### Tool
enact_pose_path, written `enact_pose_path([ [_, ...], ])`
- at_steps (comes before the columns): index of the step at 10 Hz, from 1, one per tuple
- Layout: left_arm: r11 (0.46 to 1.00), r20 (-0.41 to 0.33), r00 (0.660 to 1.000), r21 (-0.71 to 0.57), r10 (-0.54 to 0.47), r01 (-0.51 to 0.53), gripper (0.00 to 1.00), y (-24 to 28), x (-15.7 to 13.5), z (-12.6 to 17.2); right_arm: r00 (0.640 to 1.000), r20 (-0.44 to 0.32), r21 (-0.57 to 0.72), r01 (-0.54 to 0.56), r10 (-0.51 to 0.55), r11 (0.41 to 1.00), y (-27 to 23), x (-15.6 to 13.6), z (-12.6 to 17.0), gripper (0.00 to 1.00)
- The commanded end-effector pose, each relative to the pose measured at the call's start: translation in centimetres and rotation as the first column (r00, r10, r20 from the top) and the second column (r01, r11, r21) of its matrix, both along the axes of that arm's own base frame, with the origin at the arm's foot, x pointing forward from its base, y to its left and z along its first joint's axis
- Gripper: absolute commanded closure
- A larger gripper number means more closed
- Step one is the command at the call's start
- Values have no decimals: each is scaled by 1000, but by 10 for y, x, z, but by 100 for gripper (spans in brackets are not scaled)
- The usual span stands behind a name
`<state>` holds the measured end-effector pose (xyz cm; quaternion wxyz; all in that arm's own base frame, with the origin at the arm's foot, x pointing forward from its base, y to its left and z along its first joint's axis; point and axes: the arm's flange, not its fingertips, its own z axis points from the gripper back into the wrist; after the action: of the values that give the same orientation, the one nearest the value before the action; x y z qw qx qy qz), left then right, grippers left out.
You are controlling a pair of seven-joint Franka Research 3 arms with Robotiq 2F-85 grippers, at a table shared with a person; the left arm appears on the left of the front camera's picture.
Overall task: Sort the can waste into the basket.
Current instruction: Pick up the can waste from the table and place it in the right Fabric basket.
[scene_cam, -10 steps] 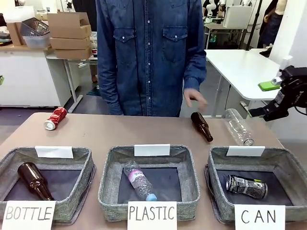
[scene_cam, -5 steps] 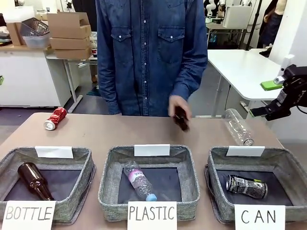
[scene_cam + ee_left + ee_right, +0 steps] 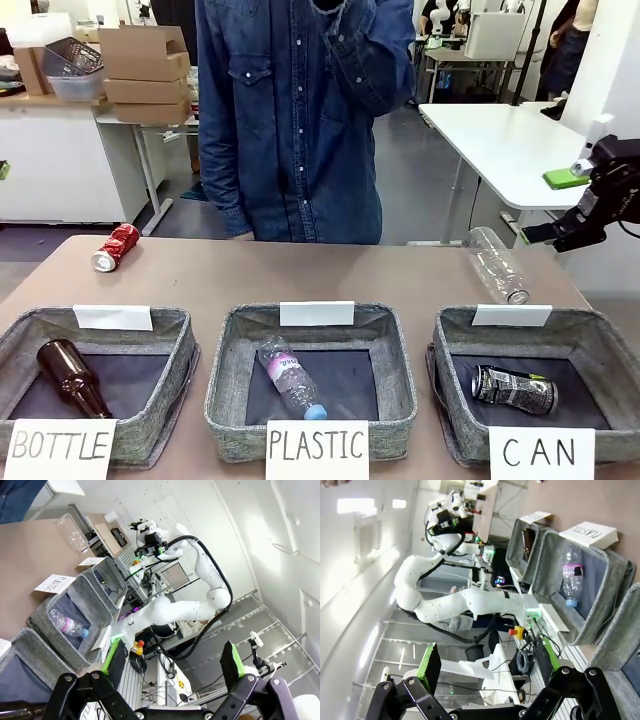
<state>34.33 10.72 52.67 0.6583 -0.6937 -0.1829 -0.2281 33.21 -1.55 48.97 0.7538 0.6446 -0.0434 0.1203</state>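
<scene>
The black can [image 3: 513, 389] lies on its side in the CAN basket [image 3: 447, 395] at the near right. The dented red can [image 3: 115, 247] lies on the bare table at the far left, beyond the BOTTLE bin [image 3: 20, 340] and well apart from that basket. The right gripper [image 3: 545, 233] hangs near the table's far right corner, released and holding nothing. The left gripper [image 3: 172, 662] is released too, its green pads wide apart and empty. A clear plastic bottle [image 3: 497, 265] lies just beyond the basket. A person [image 3: 290, 120] in a denim shirt stands at the far side.
</scene>
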Motion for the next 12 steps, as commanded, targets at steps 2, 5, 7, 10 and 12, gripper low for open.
enact_pose_path([
  [2,943,60,991,306,117,-130,0,-2,12,-15,1000,25,-5,-17,17,1000,-2,0,0,0],
  [5,880,29,992,459,119,-119,0,-18,41,-28,1000,25,-5,-17,17,1000,-2,0,0,0],
  [7,959,32,991,248,131,-135,0,43,30,5,1000,25,-5,-17,17,1000,-2,0,0,0],
  [10,852,10,856,90,517,-516,0,180,-33,25,1000,25,-5,-17,17,1000,-2,0,0,0],
  [12,805,-19,805,-11,592,-593,0,216,-65,12,1000,25,-5,-17,17,1000,-2,0,0,0],
])
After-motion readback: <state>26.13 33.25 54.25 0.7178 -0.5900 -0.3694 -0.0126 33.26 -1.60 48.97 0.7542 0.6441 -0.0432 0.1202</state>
